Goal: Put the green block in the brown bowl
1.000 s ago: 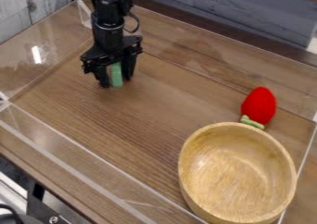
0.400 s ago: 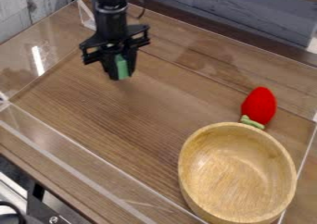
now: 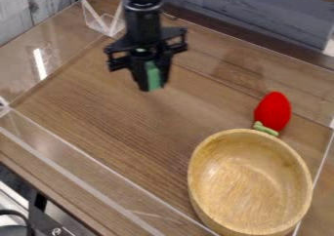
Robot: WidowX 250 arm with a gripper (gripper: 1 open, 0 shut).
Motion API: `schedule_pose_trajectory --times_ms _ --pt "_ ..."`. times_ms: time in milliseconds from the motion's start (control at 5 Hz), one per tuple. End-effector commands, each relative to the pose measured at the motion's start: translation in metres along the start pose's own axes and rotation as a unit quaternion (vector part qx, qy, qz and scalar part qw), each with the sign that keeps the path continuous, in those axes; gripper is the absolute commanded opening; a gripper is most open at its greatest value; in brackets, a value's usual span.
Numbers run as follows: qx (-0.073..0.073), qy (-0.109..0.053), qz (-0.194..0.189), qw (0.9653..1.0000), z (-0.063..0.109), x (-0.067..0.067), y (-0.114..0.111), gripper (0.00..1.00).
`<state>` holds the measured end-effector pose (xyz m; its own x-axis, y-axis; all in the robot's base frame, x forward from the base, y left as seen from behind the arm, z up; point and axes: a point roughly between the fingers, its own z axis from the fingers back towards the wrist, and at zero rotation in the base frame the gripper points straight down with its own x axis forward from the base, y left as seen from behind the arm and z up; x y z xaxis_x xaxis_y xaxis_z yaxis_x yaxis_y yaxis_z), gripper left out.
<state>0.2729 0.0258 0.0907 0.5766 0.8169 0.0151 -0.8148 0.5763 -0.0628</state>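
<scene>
The green block (image 3: 152, 77) hangs upright above the wooden tabletop, pinched between the black fingers of my gripper (image 3: 150, 72), which is shut on it and points straight down. Its lower end sticks out below the fingertips. The brown bowl (image 3: 248, 184) sits at the lower right with nothing inside it. Gripper and block are up and to the left of the bowl, a good distance from its rim.
A red strawberry-shaped toy (image 3: 271, 110) lies just beyond the bowl's far rim. A clear plastic wall (image 3: 39, 55) runs along the left side and the front of the table (image 3: 117, 142). A grey plank wall stands behind.
The gripper has lifted the green block off the table and carried it to the right, toward the bowl's side. The bowl and strawberry toy have stayed put.
</scene>
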Motion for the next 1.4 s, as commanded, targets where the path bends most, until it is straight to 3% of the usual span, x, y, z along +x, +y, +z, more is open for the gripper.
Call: schedule_pose_trajectory --times_ms 0,200,400,600,800,1000,1200 --pt "-0.014 -0.005 0.004 0.9999 0.017 -0.036 -0.011 0.0" --pt "-0.011 0.003 0.015 0.9998 0.017 -0.082 -0.023 0.0" --pt "-0.007 0.011 0.011 0.9999 0.004 -0.129 -0.027 0.0" --pt "-0.008 0.023 -0.015 0.9996 -0.011 -0.164 -0.023 0.0" --pt "-0.01 0.047 -0.057 0.9972 -0.021 -0.181 -0.023 0.0" --pt "-0.01 0.061 -0.078 0.9951 -0.021 -0.188 -0.019 0.0" --pt "-0.011 0.074 -0.089 0.9932 -0.027 -0.193 -0.021 1.0"
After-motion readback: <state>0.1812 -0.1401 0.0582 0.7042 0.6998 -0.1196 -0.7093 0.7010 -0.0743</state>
